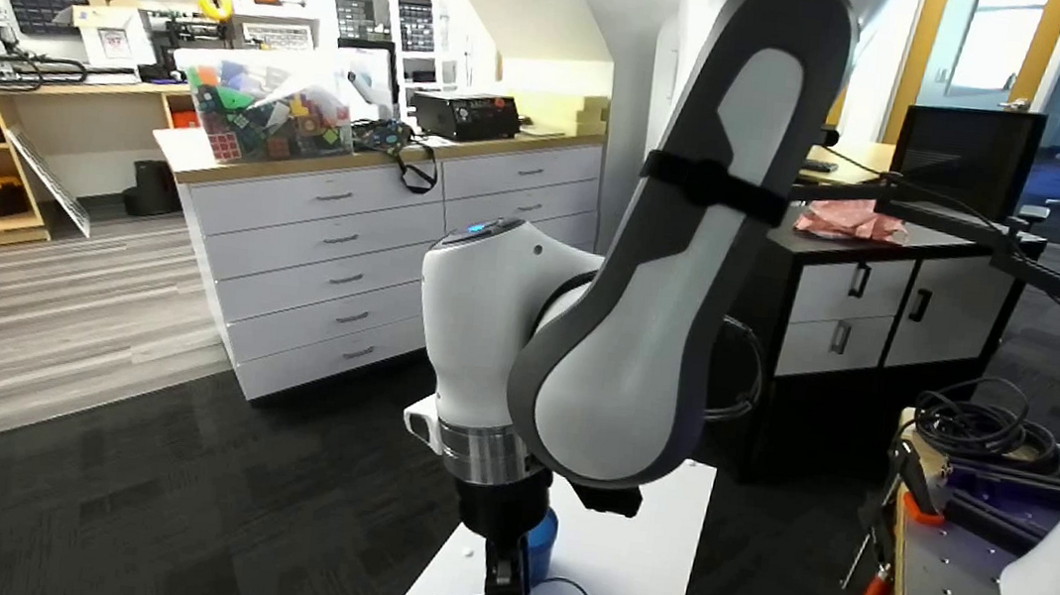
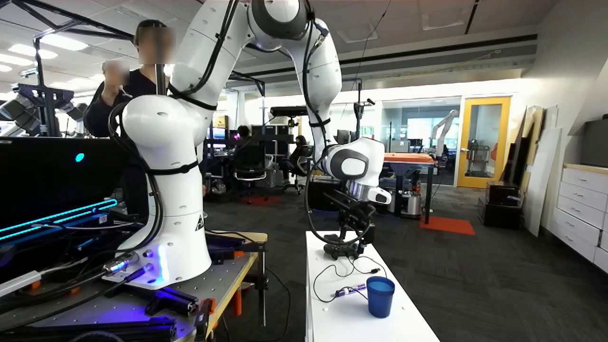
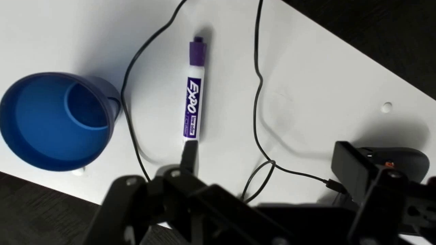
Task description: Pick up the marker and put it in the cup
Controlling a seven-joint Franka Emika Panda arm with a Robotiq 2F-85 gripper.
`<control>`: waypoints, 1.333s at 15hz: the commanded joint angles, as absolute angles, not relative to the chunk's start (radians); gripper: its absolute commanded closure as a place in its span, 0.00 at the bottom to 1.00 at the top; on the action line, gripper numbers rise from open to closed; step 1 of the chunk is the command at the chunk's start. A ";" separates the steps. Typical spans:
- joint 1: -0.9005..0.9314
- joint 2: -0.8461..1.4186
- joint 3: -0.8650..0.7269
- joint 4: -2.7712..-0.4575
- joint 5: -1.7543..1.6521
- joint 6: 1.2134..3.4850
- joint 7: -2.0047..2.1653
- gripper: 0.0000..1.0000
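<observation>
The marker (image 3: 194,98) is white and purple with "EXPO" lettering. It lies flat on the white table (image 2: 342,327) and also shows in an exterior view (image 2: 350,290). The bright-blue cup (image 3: 41,126) stands upright at the left of the wrist view. It shows in both exterior views (image 2: 380,304) (image 1: 542,543), partly behind the gripper in one of them. My gripper (image 3: 267,158) is open with nothing between its fingers, above the table. Its left finger overlaps the marker's lower end in the wrist view, hiding that end.
A thin black cable (image 3: 256,112) loops over the table, running on both sides of the marker and close to the cup. A black game controller (image 2: 339,249) lies on the table near the gripper. The table's edges drop to dark carpet (image 2: 484,289).
</observation>
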State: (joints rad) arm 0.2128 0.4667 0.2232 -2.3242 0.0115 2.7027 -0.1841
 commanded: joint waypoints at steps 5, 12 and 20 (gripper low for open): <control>0.306 0.519 0.149 -2.342 -0.138 2.786 -0.054 0.00; 0.353 0.579 0.082 -2.321 -0.229 2.871 -0.050 0.00; 0.380 0.642 0.032 -2.253 -0.238 2.922 -0.031 0.00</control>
State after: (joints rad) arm 0.3475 0.6126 0.0614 -2.2854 -0.2178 2.8969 -0.0807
